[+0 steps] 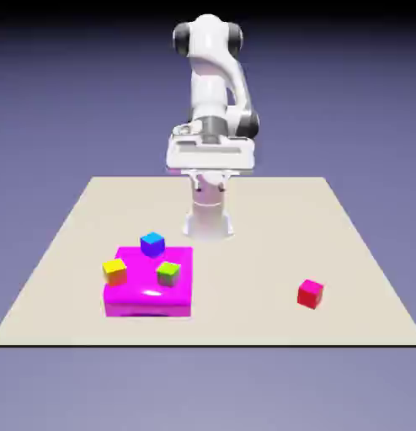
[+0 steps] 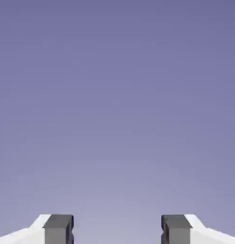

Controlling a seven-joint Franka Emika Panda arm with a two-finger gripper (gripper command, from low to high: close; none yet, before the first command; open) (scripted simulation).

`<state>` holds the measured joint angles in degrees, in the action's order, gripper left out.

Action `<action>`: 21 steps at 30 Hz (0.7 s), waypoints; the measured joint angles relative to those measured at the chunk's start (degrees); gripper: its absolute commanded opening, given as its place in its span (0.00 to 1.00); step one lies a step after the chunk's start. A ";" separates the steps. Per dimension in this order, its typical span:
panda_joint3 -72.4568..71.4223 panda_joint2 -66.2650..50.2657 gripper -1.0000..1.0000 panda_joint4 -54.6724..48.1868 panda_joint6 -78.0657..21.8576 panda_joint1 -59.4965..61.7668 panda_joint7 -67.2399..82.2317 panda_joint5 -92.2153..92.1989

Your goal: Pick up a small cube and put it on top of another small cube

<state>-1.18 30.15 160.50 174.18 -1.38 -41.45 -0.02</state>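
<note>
The small red cube [image 1: 310, 293] lies alone on the table toward the exterior view's right. Three other small cubes rest on a big flat magenta block [image 1: 149, 296]: a blue cube [image 1: 152, 244] at its back, a yellow cube [image 1: 114, 271] on its left side and a green cube [image 1: 168, 273] near its middle. My gripper [image 1: 210, 158] hangs high above the table's far part, well away from every cube. In the hand view the gripper [image 2: 117, 231] is open; its grey fingertips [image 2: 58, 228] stand wide apart with only the plain backdrop between them. No cube shows in the hand view.
The beige table [image 1: 245, 252] spreads out around the block and the red cube. The robot's white base [image 1: 209, 220] stands at the table's far side, just behind the magenta block.
</note>
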 measured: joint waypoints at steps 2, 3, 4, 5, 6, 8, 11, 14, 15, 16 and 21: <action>-1.96 -4.15 0.50 -0.84 0.28 -1.14 1.67 -0.04; -2.94 -6.23 0.50 -1.26 0.42 -1.71 2.50 -0.05; -3.92 -8.31 0.50 -1.67 0.56 -2.28 3.33 -0.07; -4.89 -10.38 0.50 -2.09 0.70 -2.85 4.17 -0.09; -5.87 -12.46 0.50 -2.51 0.84 -3.42 5.00 -0.11; -7.83 -16.61 0.50 -3.35 1.12 -4.56 6.67 -0.14; -10.77 -22.84 0.50 -4.61 1.54 -6.25 9.17 -0.20; -13.70 -29.07 0.50 -5.86 1.96 -7.94 11.67 -0.25; -14.68 -31.15 0.50 -6.28 2.10 -8.10 12.50 -0.27; -15.66 -33.22 0.50 -6.70 2.24 -9.77 13.34 -0.29; -20.43 -43.34 0.50 -8.74 2.92 -11.91 17.40 -0.38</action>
<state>-21.61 -13.18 151.76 177.10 -13.28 -24.05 -0.40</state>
